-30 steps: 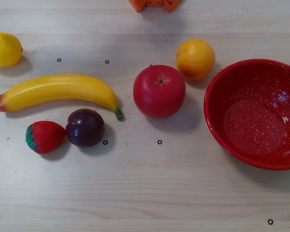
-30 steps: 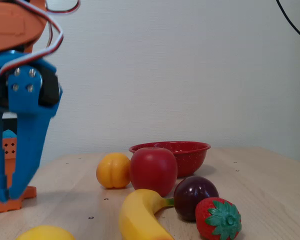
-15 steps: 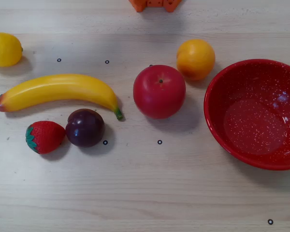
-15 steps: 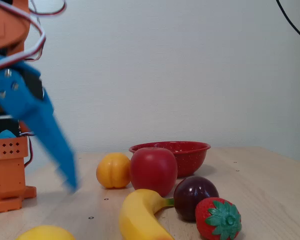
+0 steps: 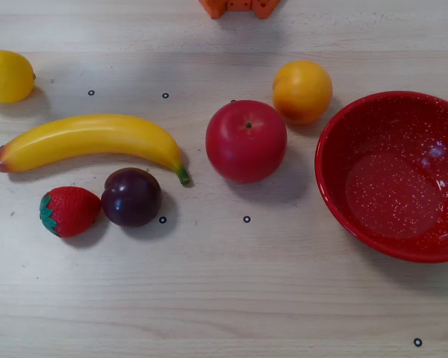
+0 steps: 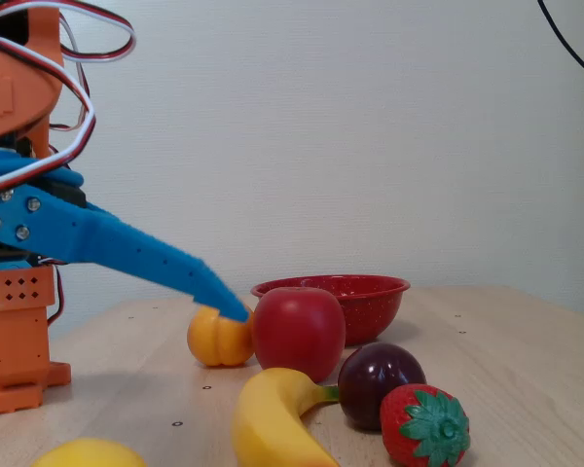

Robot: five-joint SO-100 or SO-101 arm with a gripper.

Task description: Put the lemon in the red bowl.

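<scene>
The lemon [image 5: 8, 75] lies alone at the far left edge of the overhead view, above the dark tip of the banana [image 5: 89, 142] and clear of it, so there is free table around it for fingers to come down on either side. In the fixed view only its top shows, at the bottom left [image 6: 86, 453]. It looks like a smooth, glossy toy fruit, so I judge it light, stiff and a little slippery; its rounded sides could squirt out of a pinch placed off centre. The safest hold is probably across its short axis at the widest part, away from the nub. The gripper [image 6: 229, 308] is spread wide, empty, one blue finger [image 6: 136, 255] swung far out toward the orange-yellow fruit [image 6: 220, 333], nowhere near the lemon. The red bowl [image 5: 392, 176] sits empty at the right edge, well apart, beyond the red apple [image 5: 246, 141].
</scene>
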